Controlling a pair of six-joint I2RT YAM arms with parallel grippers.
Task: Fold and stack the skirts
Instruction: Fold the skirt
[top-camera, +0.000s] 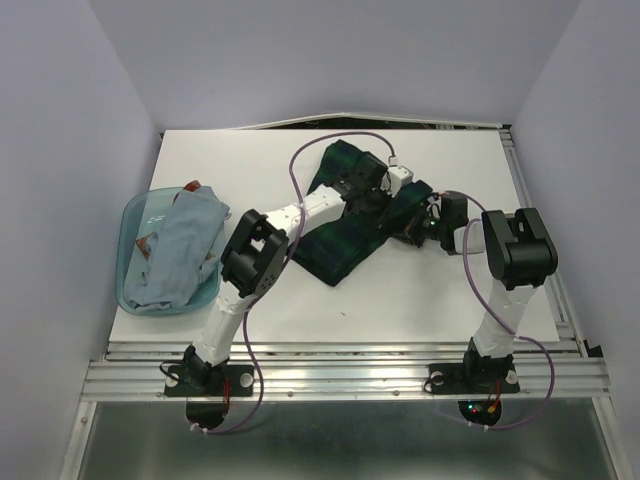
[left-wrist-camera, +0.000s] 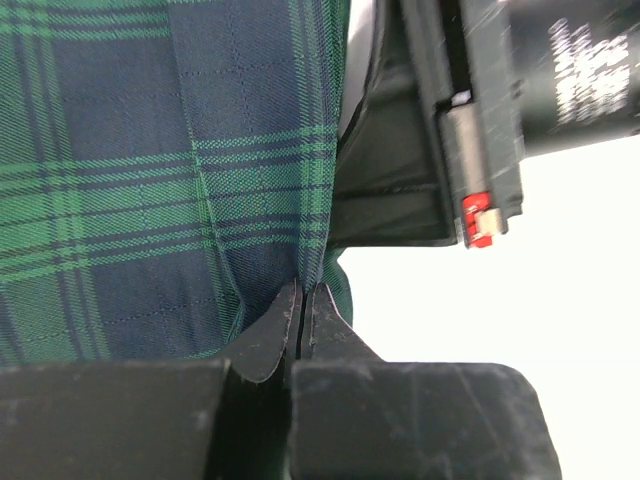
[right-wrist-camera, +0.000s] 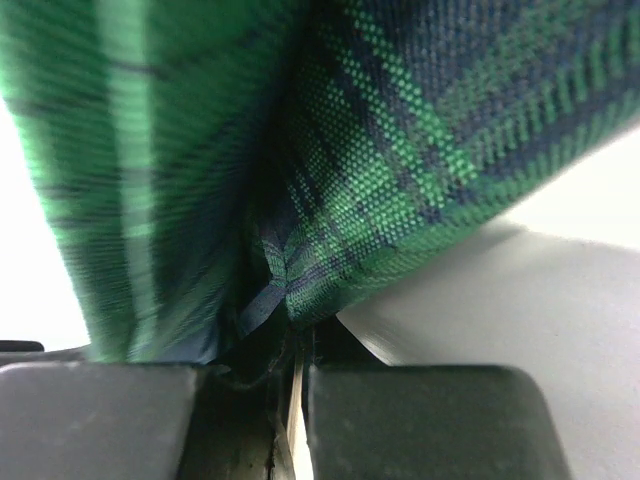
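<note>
Both arm bases (top-camera: 195, 372) sit bolted to the metal rail (top-camera: 340, 375) at the near edge of the white table (top-camera: 400, 300).

Left side, near-middle: translucent blue tub (top-camera: 135, 215) holds the pale grey-blue skirt (top-camera: 180, 250), crumpled, one end draped over the right rim.

Mid-table: tartan skirt (top-camera: 340, 245), green and navy, lies as a rumpled band running from near-centre toward the far right, partly lifted at that end.

Right gripper (top-camera: 425, 220) is at the skirt's right edge. Its wrist view shows the jaws pressed together on a bunched fold of tartan.

Farthest: left gripper (top-camera: 375, 185) reaches over the skirt's middle, jaws closed tight on the cloth's edge, with tartan hanging from the tips.
</note>
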